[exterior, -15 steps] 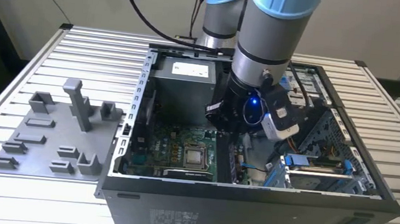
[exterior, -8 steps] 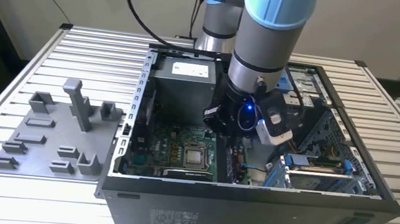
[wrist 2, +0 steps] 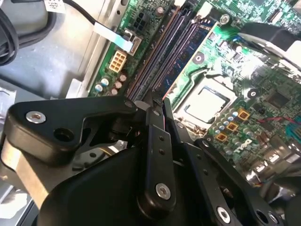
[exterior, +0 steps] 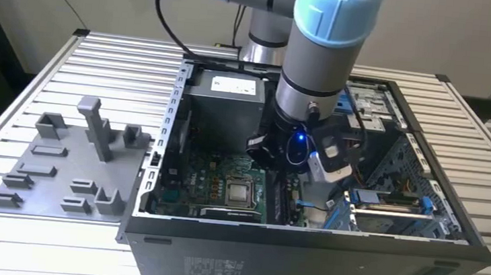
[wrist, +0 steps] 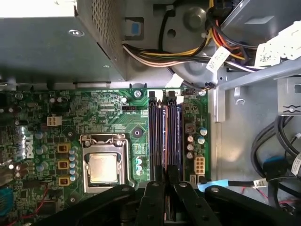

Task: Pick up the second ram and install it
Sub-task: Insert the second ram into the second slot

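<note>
Jaws narrow, apparently pinching the thin dark-green second ram (wrist: 166, 141), which stands edge-on in the long black motherboard slots (wrist: 155, 141) at lower centre of the first wrist view. Judgement: press straight down and evenly.

Slatted metal tabletop (exterior: 99, 63) carries open computer case (exterior: 305, 265); grey fixture plate (exterior: 62, 167) at exterior view's left.

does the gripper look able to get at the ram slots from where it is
Probably yes. The gripper hangs right over the slots inside the open case, with nothing between them; cables and the CPU socket sit off to the sides.
</note>
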